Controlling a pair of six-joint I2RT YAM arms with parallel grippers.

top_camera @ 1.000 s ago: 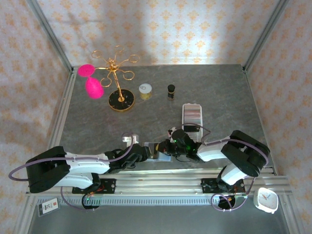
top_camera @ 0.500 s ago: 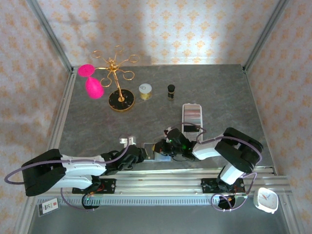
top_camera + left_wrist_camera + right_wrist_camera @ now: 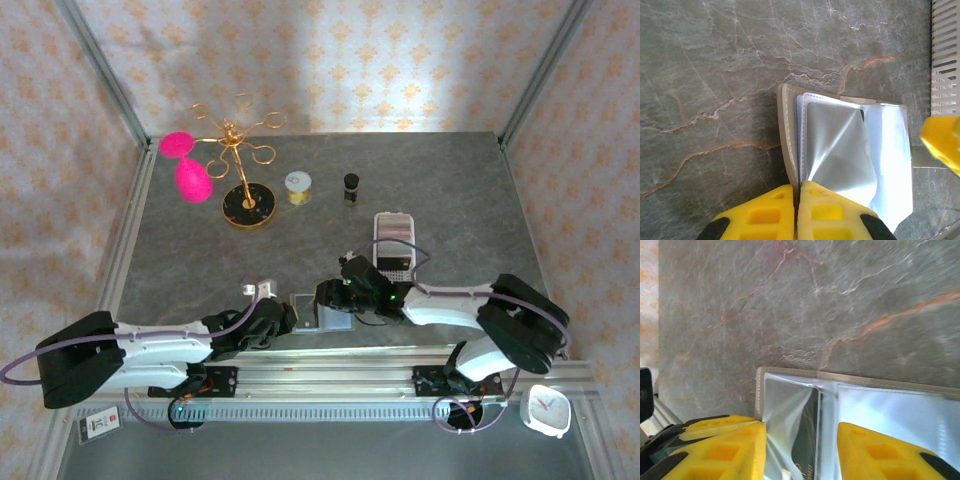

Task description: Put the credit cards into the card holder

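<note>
Little done so far: card holder (image 3: pixel 840 145) spread open by bench's near edge, left hand (image 3: pixel 796 189) pinched shut on its cover edge, right hand (image 3: pixel 801 440) partly open astride a clear sleeve, gripping nothing. Credit cards (image 3: pixel 393 227) apparently in white tray (image 3: pixel 393 268) behind; one dark card already in the holder, loading the rest left.

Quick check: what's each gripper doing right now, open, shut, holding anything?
Left gripper: closed, pinching the near edge of the card holder.
Right gripper: open, jaws apart over the open card holder, gripping nothing.
</note>
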